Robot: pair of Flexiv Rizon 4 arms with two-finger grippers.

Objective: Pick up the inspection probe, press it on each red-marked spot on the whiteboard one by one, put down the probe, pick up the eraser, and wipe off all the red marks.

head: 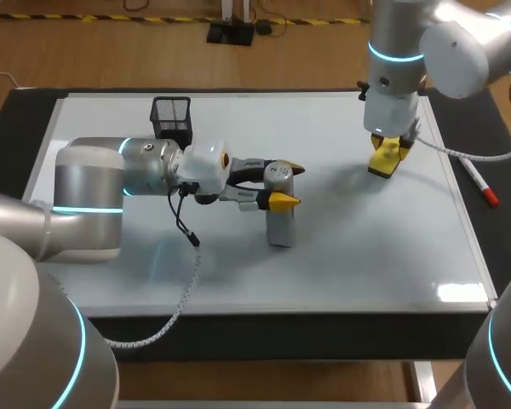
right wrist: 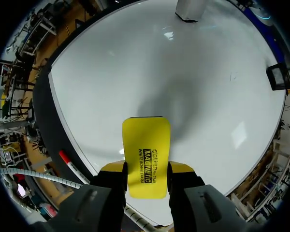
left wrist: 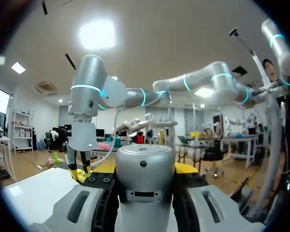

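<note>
Closest up is the silver inspection probe (left wrist: 144, 179), sitting right between the fingers of my left claw (head: 288, 186). Both yellow tips press on its upper part from two sides, so that claw is clenched on it. My left arm (head: 145, 166) lies low and nearly level over the whiteboard (head: 366, 247), wrist turned so the claw points sideways. The probe hangs upright under the claw, and its base is clear of the board.

My right arm (head: 460, 43) comes down steeply, and the right claw (right wrist: 146, 171) points straight at the board. It's gripping the yellow eraser (right wrist: 146, 145) by its long edges, and most of the eraser sticks out past the fingertips. Can't tell if the far end touches the board or hangs just above it. From there the probe is off to the left of the right claw.

A black mesh pen cup (head: 171, 115) stands back beside my left forearm. A red marker (head: 479, 183) lies on the counter (head: 238, 328) just off the board's edge, near the right claw.
</note>
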